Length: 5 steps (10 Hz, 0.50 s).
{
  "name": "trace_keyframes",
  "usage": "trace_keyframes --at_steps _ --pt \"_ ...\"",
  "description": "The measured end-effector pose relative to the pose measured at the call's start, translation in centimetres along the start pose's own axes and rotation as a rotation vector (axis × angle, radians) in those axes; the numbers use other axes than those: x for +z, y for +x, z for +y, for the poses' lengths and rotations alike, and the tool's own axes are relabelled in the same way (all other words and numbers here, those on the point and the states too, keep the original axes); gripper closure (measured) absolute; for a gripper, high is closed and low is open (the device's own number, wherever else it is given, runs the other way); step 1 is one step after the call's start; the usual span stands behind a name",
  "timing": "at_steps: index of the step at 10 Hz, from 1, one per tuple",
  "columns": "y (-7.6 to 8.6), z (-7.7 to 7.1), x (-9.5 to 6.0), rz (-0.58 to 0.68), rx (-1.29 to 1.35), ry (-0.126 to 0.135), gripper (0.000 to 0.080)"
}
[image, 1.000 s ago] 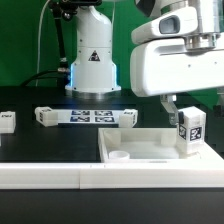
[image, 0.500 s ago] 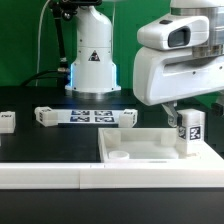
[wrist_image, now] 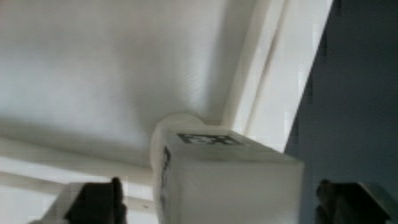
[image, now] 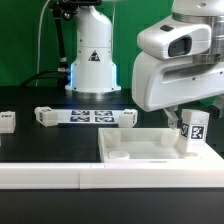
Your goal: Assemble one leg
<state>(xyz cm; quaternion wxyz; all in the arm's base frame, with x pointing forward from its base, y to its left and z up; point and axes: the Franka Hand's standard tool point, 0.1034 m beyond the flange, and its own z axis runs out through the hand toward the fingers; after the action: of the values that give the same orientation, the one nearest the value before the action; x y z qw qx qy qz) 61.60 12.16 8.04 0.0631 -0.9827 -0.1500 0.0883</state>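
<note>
The gripper point(wrist_image: 222, 206) stood spread wide, with its two dark fingers point(wrist_image: 98, 203) on either side of the leg point(image: 195, 133) and pinching nothing. In the wrist view a pale strip of background showed between one finger and the leg's side, and a narrower dark strip showed on the other side. The leg stood almost upright directly beneath the gripper. Its black-and-white tag point(image: 197, 128) faced the exterior camera, and its lower end was down inside the flat white piece point(image: 150, 146), close to that piece's edge at the exterior view's right. A round socket point(image: 118, 156) sat in the same piece, well apart from the gripper toward the exterior view's left. Farther off on that side, on the black tabletop point(image: 50, 142), lay the marker board point(image: 85, 116). A small white part point(image: 7, 121) lay beyond it, farthest from the gripper.
</note>
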Motion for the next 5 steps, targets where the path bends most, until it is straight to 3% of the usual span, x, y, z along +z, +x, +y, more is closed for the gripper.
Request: trace_keyframes --at_steps 1,2,3,5 --pt "0.00 0.00 0.00 0.000 0.000 0.000 0.0424" --pt "-0.01 0.04 0.00 0.000 0.000 0.000 0.0424" --pt "-0.03 0.16 0.00 0.000 0.002 -0.001 0.0492" --pt "-0.04 0.26 -0.01 0.000 0.015 -0.001 0.0492"
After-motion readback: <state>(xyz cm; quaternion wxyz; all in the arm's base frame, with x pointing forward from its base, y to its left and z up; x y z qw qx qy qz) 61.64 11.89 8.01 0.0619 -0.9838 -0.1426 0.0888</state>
